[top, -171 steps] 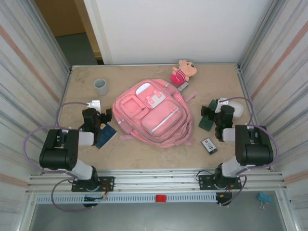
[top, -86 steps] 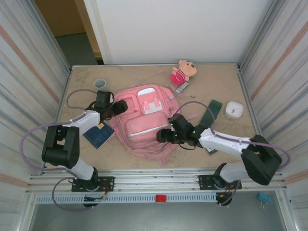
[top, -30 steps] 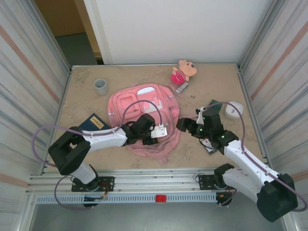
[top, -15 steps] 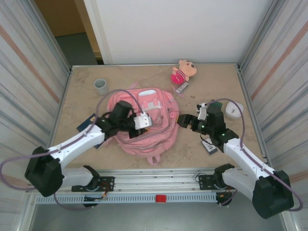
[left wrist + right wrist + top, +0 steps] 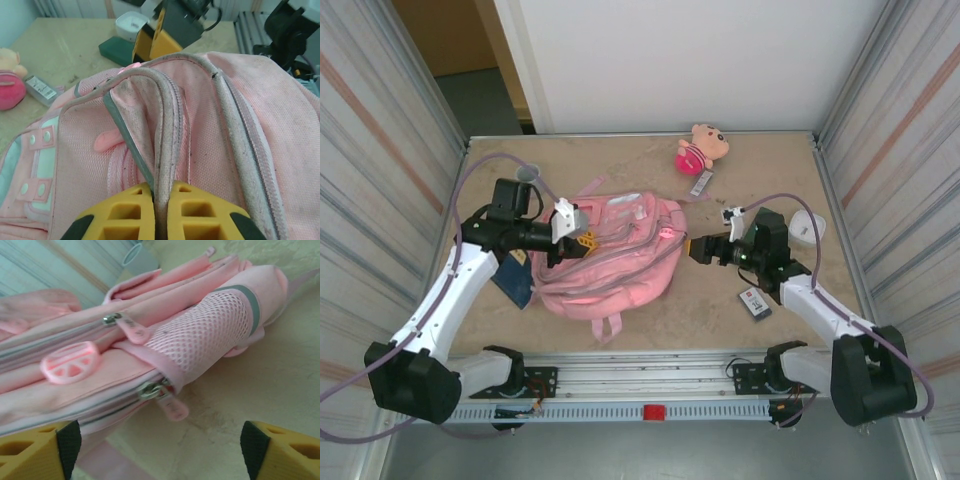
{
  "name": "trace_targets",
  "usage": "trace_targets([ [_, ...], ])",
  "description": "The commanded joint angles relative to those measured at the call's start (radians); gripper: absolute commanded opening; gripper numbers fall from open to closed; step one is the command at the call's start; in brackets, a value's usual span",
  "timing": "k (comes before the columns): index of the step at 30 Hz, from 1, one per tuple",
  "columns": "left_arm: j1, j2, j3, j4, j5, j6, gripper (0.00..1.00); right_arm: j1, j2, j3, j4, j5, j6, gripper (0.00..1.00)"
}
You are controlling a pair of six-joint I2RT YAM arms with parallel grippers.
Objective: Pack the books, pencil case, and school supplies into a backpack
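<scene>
The pink backpack [image 5: 620,262] lies on its back in the middle of the table. My left gripper [image 5: 576,243] is shut on a piped seam at its left top edge, and the yellow fingers [image 5: 120,215] pinch that seam. My right gripper [image 5: 697,248] stands open just off the backpack's right side, with a zip pull [image 5: 163,396] ahead of its jaws. A navy book [image 5: 514,281] lies left of the backpack, partly under it. A dark green book [image 5: 118,50] lies by the right arm. The black card [image 5: 753,302] and grey stick [image 5: 701,184] lie on the table. The pencil case is out of view.
A pink plush doll [image 5: 701,148] sits at the back, and a white box [image 5: 808,228] at the right behind my right arm. A grey cup [image 5: 527,172] stands behind my left arm. Metal walls close both sides.
My left gripper has shut on the backpack's seam and pulled it upward. The right gripper stayed open near the bag's right side.
</scene>
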Motion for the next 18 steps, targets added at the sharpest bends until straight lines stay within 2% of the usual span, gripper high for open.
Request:
trace_targets([
  [1, 0.006, -0.014, 0.061, -0.007, 0.180, 0.056, 0.00, -0.013, 0.077, 0.007, 0.120, -0.118, -0.027, 0.81],
  [7, 0.009, -0.017, 0.060, -0.010, 0.184, 0.057, 0.00, -0.017, 0.232, 0.068, 0.254, -0.301, 0.051, 0.79],
  [9, 0.012, -0.021, 0.059, -0.007, 0.181, 0.056, 0.00, -0.019, 0.267, 0.087, 0.261, -0.355, 0.063, 0.70],
  [14, 0.023, -0.031, 0.042, 0.016, 0.168, 0.036, 0.00, -0.040, 0.286, 0.089, 0.259, -0.423, 0.084, 0.40],
  [18, 0.032, -0.046, 0.019, 0.065, 0.144, 0.004, 0.00, -0.056, 0.258, 0.092, 0.191, -0.438, 0.065, 0.26],
])
